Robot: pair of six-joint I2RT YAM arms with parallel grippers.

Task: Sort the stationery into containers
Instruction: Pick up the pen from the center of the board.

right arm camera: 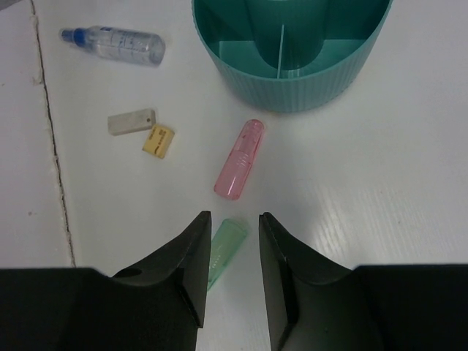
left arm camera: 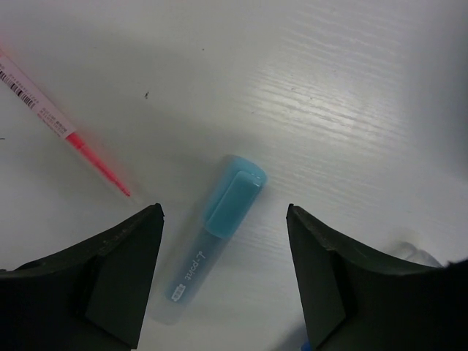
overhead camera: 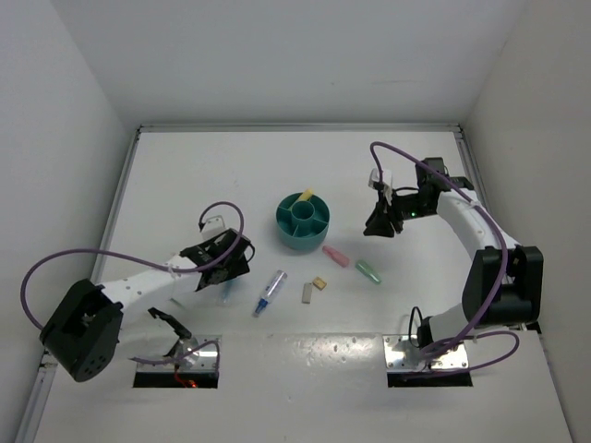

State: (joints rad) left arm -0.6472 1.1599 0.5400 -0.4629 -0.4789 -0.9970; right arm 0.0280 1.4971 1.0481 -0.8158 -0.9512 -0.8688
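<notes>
The round teal organiser (overhead camera: 303, 223) stands mid-table with a yellow marker (overhead camera: 307, 194) in a far compartment; its near wall also shows in the right wrist view (right arm camera: 307, 80). My left gripper (overhead camera: 229, 269) is open and low over the table. In its wrist view the left gripper (left arm camera: 224, 212) has a light-blue marker (left arm camera: 216, 238) lying between its jaws, nearer the left one, and a thin pink pen (left arm camera: 66, 124) up left. My right gripper (overhead camera: 380, 221) is open a little, empty, and held above the table. Below the right gripper (right arm camera: 234, 216) lie a green marker (right arm camera: 225, 248) and a pink marker (right arm camera: 240, 159).
A clear bottle with a blue cap (overhead camera: 270, 293), a grey eraser (overhead camera: 307, 293) and a tan eraser (overhead camera: 319, 283) lie in front of the organiser. They also show in the right wrist view: bottle (right arm camera: 117, 44), grey eraser (right arm camera: 131, 121), tan eraser (right arm camera: 159, 140). White walls enclose the table.
</notes>
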